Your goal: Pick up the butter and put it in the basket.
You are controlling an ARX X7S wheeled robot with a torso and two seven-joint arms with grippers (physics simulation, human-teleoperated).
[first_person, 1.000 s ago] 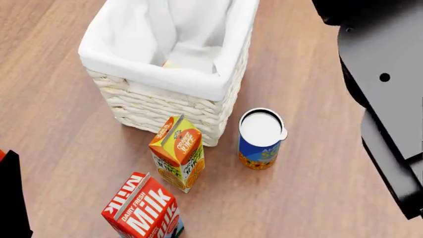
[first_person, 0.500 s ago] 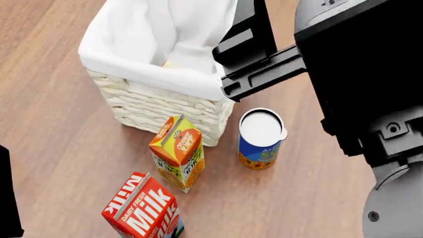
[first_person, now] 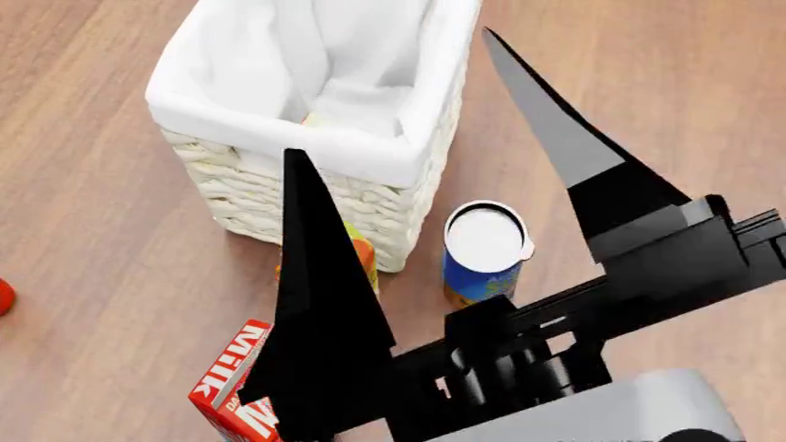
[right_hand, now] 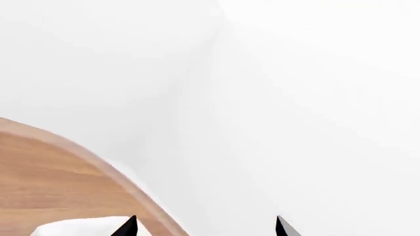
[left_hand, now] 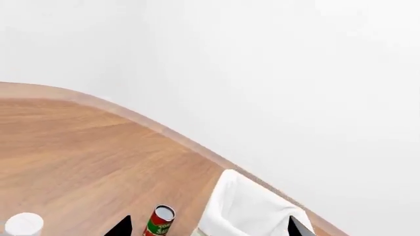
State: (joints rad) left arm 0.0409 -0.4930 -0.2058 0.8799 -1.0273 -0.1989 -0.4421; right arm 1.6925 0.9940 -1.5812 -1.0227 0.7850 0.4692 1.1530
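The basket [first_person: 264,129] is a cream wicker one with a white liner, at the top centre of the head view; it also shows in the left wrist view [left_hand: 253,211]. The butter does not show in any view; only a small yellowish patch [first_person: 308,119] peeks above the liner inside the basket. My right gripper [first_person: 390,92] is open and empty, its two black pointed fingers [first_person: 322,304] spread wide close to the head camera, in front of the basket and cartons. My left gripper [left_hand: 208,228] is open and empty, well away from the basket and facing it.
A red-and-white milk carton [first_person: 227,387] stands at the bottom left. An orange juice carton [first_person: 364,260] is mostly hidden behind a finger. A blue can with a white lid [first_person: 485,244] stands right of the basket corner. A red-green can [left_hand: 159,221] stands beside the basket.
My right arm has swung across the head view; its open fingers now stand in front of the basket and juice carton. The dark part at the lower left has left the view.
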